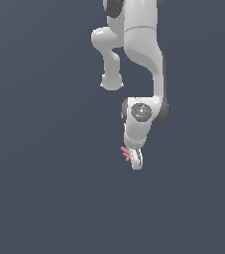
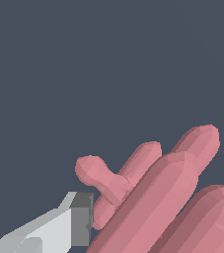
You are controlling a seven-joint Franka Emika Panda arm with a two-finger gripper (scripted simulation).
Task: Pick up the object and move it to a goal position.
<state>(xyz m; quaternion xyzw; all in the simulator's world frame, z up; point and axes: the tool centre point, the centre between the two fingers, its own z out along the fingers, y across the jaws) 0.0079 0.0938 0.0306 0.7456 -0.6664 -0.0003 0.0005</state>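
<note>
The object (image 1: pixel 126 153) is a tiny pink-red lattice of thin crossed bars. It sticks out from the white gripper (image 1: pixel 135 159) toward the exterior view's left, at the low end of the arm. In the wrist view the object (image 2: pixel 153 197) looms large as several rounded pink bars with one short cross bar. One white finger (image 2: pixel 59 225) with a grey pad presses against the bars' side. The other finger is hidden behind the bars. The gripper looks shut on the object.
The white arm (image 1: pixel 141 44) comes down from the top of the exterior view, with its wrist joint (image 1: pixel 141 113) just above the gripper. Around it there is only a plain dark blue-grey background. No goal marker shows.
</note>
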